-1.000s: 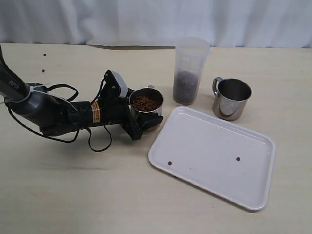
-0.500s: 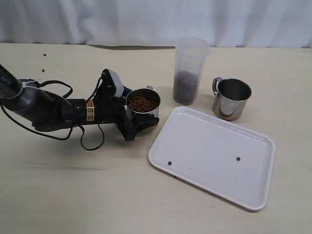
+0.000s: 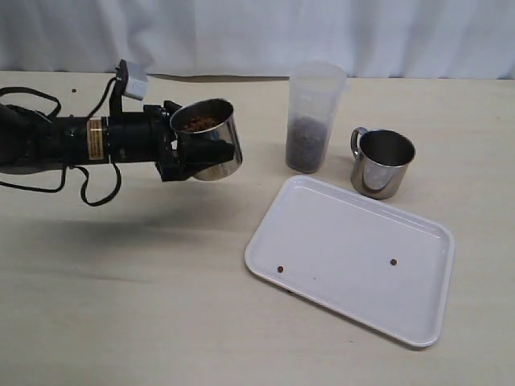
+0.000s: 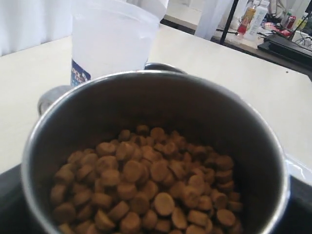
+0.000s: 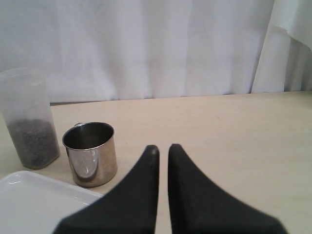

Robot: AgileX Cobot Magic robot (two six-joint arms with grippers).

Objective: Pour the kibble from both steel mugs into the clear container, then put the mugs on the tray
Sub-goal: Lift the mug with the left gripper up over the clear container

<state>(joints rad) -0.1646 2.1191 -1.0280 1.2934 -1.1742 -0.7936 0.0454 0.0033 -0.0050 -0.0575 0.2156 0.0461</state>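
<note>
My left gripper (image 3: 182, 153) is shut on a steel mug (image 3: 211, 146) full of kibble (image 3: 196, 124) and holds it in the air, tilted a little, left of the clear container (image 3: 314, 112). In the left wrist view the mug (image 4: 161, 92) fills the frame with brown kibble (image 4: 146, 185) inside, and the clear container (image 4: 111, 39) rises behind it. The container is partly filled with kibble (image 3: 305, 146). A second steel mug (image 3: 382, 164) stands empty to the container's right, beyond the white tray (image 3: 338, 241). My right gripper (image 5: 163, 149) is shut on nothing, well away from the empty mug (image 5: 91, 154).
Two stray pellets (image 3: 280, 268) (image 3: 393, 262) lie on the tray. Black cables (image 3: 95, 193) hang from the left arm. A white curtain (image 3: 257, 32) backs the table. Two loose pellets (image 3: 72, 91) lie at the far left.
The left gripper has lifted the full mug off the table, up and toward the left, and turned the arm level. The container, the other mug and the tray have not moved.
</note>
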